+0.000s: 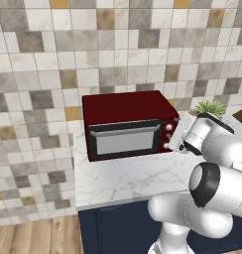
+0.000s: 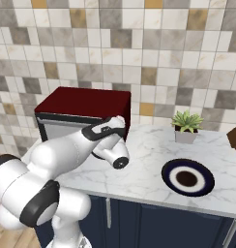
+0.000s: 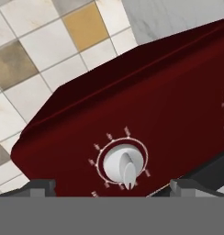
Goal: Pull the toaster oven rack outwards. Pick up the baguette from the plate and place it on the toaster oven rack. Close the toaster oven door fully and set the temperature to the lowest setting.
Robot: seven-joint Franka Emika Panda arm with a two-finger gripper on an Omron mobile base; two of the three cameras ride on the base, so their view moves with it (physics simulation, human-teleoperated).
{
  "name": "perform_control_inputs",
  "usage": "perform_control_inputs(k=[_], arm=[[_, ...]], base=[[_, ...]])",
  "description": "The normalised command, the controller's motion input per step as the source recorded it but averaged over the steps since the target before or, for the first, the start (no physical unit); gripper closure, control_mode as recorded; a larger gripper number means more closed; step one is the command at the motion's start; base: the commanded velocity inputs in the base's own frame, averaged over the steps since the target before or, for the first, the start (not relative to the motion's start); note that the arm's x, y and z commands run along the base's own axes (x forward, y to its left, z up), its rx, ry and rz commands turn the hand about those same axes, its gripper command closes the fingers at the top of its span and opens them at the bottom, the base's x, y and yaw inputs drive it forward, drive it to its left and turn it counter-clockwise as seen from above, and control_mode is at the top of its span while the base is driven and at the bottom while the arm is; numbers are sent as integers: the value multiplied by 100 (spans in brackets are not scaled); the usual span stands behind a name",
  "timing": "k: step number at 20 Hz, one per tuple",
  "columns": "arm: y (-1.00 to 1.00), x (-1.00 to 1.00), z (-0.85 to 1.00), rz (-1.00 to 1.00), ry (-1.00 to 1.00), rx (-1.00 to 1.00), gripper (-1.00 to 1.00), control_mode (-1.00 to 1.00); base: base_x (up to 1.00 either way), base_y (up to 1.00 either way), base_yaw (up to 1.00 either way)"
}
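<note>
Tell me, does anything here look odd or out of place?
Nothing stands out. The toaster oven sits square on the counter with its door shut, the plate lies flat and empty, and the potted plant stands upright.

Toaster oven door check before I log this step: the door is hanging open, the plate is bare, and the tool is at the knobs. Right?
Not quite. The left base view shows the toaster oven door shut flat against the oven's front. The plate is bare, and the open tool is at a knob.

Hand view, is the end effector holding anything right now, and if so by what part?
Nothing is held. The end effector is open, its fingertips standing either side of a silver knob on the toaster oven, not clamped on it.
</note>
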Motion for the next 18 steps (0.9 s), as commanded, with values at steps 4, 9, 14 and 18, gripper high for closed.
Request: perform_control_inputs(k=[4,9,14,18], arm=[[1,10,-6,0,-1,0,-100,-100],[0,9,-24,0,-9,0,-100,-100],[0,17,-36,0,-8,0,-100,-100],[0,15,-15,0,-11,0,-100,-100]], base=[[0,0,0],[0,0,0],[0,0,0],[0,0,0]])
